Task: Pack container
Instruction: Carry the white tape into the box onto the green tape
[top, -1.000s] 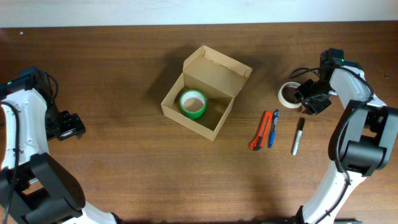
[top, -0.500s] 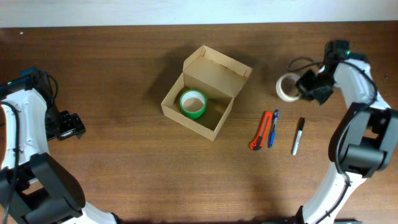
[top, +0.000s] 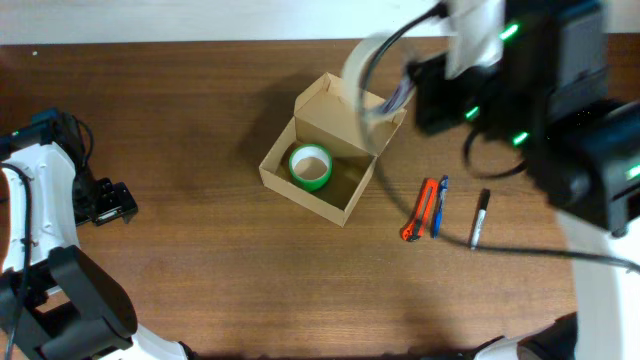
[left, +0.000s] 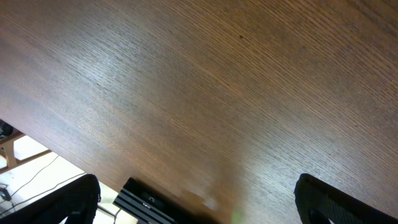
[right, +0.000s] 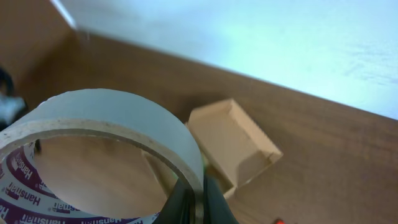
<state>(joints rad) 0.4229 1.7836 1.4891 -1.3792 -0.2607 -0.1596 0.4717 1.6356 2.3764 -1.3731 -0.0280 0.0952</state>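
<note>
The container (top: 320, 185), a tan cardboard box with its flap lid open, sits mid-table with a green tape roll (top: 310, 165) inside. My right gripper (right: 198, 199) is shut on the rim of a white tape roll (right: 106, 124) and holds it high above the table; in the overhead view the roll (top: 358, 70) is blurred over the box's lid. The box also shows in the right wrist view (right: 233, 146). My left gripper (left: 199, 208) is open and empty over bare wood at the far left (top: 110, 205).
An orange-red utility knife (top: 416, 212), a blue pen (top: 438, 205) and a black marker (top: 480, 218) lie side by side right of the box. The right arm (top: 540, 90) looms large close to the overhead camera and hides the table's back right.
My right gripper has lifted the white tape roll off the table at the right and carried it up and left, over the box. The left arm has not moved.
</note>
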